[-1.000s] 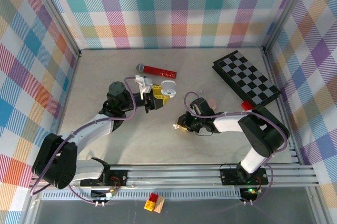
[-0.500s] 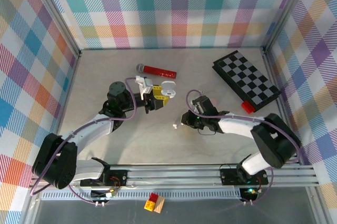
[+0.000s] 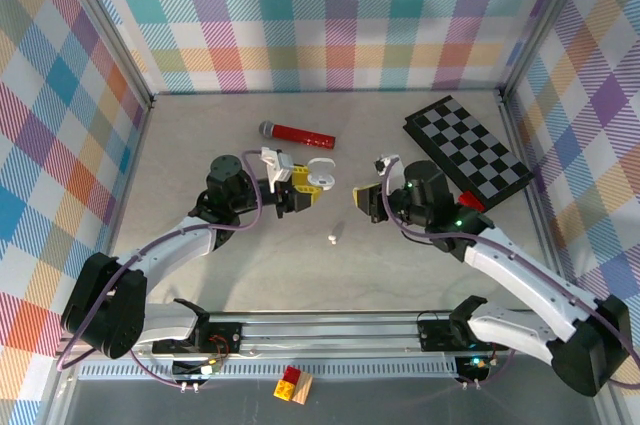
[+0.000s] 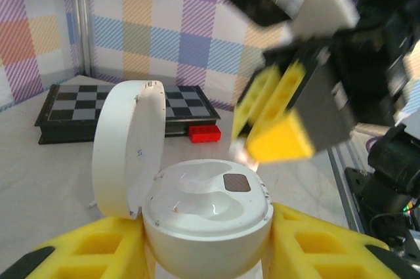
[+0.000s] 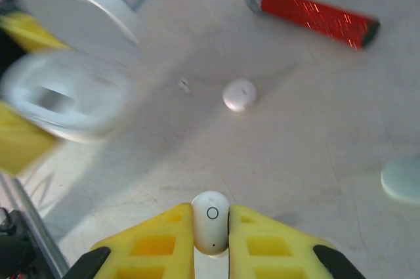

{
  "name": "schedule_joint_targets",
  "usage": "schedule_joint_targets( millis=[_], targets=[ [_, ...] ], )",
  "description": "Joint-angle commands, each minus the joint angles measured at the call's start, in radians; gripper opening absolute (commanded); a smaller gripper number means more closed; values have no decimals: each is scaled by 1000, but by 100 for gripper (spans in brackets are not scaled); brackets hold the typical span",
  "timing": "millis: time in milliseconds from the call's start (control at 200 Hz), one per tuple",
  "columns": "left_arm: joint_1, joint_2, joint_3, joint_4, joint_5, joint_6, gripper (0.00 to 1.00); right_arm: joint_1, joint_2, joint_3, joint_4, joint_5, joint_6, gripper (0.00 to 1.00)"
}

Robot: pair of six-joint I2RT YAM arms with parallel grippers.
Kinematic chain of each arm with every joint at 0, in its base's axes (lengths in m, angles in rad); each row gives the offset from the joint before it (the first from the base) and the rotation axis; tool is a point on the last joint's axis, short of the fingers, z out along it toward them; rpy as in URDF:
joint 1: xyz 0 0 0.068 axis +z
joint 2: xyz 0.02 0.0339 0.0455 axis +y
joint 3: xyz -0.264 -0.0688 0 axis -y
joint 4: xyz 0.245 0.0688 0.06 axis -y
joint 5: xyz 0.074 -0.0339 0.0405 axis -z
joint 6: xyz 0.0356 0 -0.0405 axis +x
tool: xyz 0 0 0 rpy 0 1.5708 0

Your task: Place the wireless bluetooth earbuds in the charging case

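Your white charging case (image 4: 207, 216), lid (image 4: 128, 148) upright, sits in the left pincer (image 4: 205, 253); the right pincer (image 5: 211, 230) pinches one white earbud (image 5: 211, 220); another earbud (image 3: 333, 238) lies on the worktop (image 3: 250, 255).

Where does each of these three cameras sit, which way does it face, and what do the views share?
Top external: fixed above and behind the robot, looking down at the table; the left arm and right arm show.
Left wrist: rides the left arm, facing the checkerboard; its left gripper clamps the open charging case.
Right wrist: rides the right arm, looking down at the microphone; its right gripper pinches an earbud.
Shared: all three see the case; the left wrist also sees the right gripper.
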Motion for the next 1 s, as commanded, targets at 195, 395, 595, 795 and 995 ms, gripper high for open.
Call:
schedule_joint_targets(
  millis=[195,395,595,795,995],
  targets=[
    [-57,-24,44,-85,27,102,40,5,-30,106,-62,-190,-173,13],
    [-78,-24,53,-97,41,118,40,5,-1,125,-63,-272,-176,13],
    [-87,-26,65,-120,53,131,39,6,34,133,-73,-294,-172,13],
    [-90,-33,71,-147,63,147,40,6,52,129,-34,-284,-158,13],
    [-90,-32,72,-151,67,152,40,4,70,125,-17,-247,-154,13]
  ],
)
